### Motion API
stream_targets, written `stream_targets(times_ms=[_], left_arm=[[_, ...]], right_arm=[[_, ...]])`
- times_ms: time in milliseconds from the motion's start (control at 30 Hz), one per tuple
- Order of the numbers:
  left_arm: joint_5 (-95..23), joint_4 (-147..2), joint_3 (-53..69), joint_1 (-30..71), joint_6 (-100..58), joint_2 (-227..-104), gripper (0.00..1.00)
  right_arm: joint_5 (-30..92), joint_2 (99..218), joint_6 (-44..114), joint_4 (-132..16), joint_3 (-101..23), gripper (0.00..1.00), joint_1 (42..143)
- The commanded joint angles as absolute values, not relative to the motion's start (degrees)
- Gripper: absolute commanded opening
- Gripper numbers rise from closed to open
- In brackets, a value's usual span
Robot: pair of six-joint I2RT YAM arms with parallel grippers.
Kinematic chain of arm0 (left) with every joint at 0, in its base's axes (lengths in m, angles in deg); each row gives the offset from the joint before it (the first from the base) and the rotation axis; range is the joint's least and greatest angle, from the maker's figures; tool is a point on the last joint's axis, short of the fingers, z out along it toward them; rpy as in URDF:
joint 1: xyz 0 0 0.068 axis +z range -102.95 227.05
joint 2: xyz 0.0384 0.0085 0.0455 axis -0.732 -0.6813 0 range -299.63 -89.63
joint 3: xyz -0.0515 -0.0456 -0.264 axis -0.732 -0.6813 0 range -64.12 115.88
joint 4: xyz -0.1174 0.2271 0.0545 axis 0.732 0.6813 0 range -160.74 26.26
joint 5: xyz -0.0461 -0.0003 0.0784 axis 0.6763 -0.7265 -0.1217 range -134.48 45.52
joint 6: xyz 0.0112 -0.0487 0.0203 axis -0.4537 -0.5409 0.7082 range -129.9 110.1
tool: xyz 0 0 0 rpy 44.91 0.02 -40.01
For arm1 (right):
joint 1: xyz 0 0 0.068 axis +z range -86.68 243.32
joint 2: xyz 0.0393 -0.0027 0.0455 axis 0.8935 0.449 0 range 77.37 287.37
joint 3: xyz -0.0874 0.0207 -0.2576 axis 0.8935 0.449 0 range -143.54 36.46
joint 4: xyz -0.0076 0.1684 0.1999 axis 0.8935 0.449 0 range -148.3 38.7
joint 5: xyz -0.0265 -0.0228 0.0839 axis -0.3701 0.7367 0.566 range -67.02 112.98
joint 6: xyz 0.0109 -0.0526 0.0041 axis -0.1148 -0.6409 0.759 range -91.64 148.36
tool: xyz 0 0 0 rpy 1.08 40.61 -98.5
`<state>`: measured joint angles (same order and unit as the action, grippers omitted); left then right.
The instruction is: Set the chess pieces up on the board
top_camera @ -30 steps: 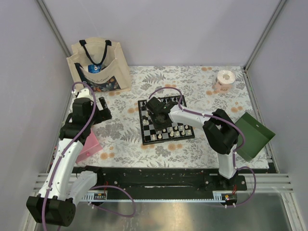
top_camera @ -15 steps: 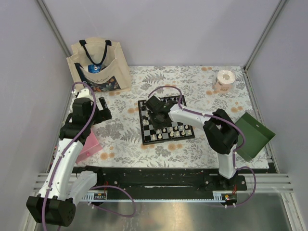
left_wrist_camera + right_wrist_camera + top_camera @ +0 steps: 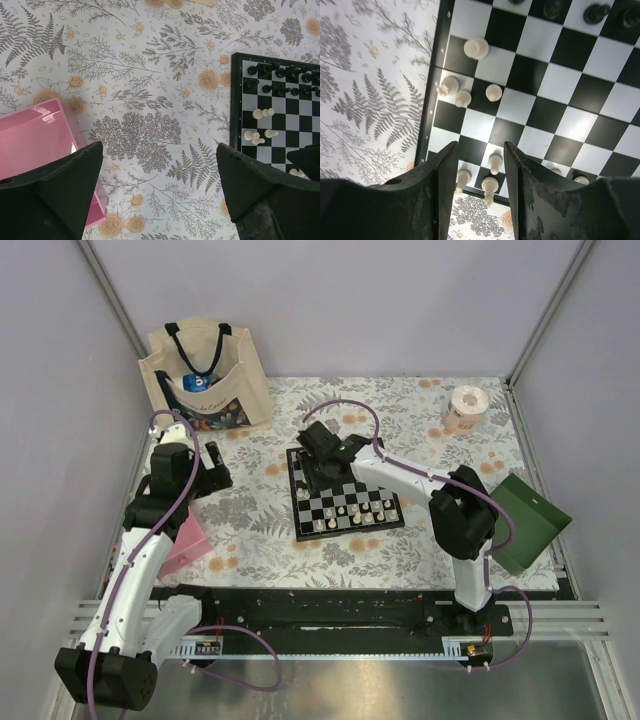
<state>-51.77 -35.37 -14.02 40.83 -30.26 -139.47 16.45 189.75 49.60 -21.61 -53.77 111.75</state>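
At the far left corner of the flowered tabletop (image 3: 400,400) stands a tote bag (image 3: 205,380). Nearer the arms, a pink box (image 3: 35,135) lies beside the left arm. The left pincer (image 3: 159,165) hangs over bare cloth with its fingers spread wide and nothing between them.

The board (image 3: 235,105) lies in the middle of the tabletop. The black chess pieces (image 3: 252,70) crowd its far rows, while the white chess pieces (image 3: 476,48) stand scattered over the nearer squares, three of them bunched close to the border. The right pincer (image 3: 480,147) hovers above the far left part of the board, its fingers parted and empty.

Further right, a toilet roll (image 3: 465,407) stands at the far corner, and a green dustpan (image 3: 525,520) rests at the right edge.
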Motion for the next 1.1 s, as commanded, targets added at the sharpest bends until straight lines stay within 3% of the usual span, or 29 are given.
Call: stream_targets(times_ms=[0, 767, 1067], left_arm=[[-51.2, -37.5, -14.0, 41.2, -30.0, -138.5, 0.99], [-51.1, -37.8, -14.0, 41.2, -29.9, -138.6, 0.99], [-51.0, -37.8, -14.0, 41.3, -29.9, -138.6, 0.99]], right_arm=[[15.8, 191.2, 48.9, -20.9, -58.8, 0.50, 110.3], [17.5, 200.9, 48.5, -18.7, -66.4, 0.50, 109.2], [17.7, 202.5, 48.3, -18.6, -67.8, 0.42, 109.2]])
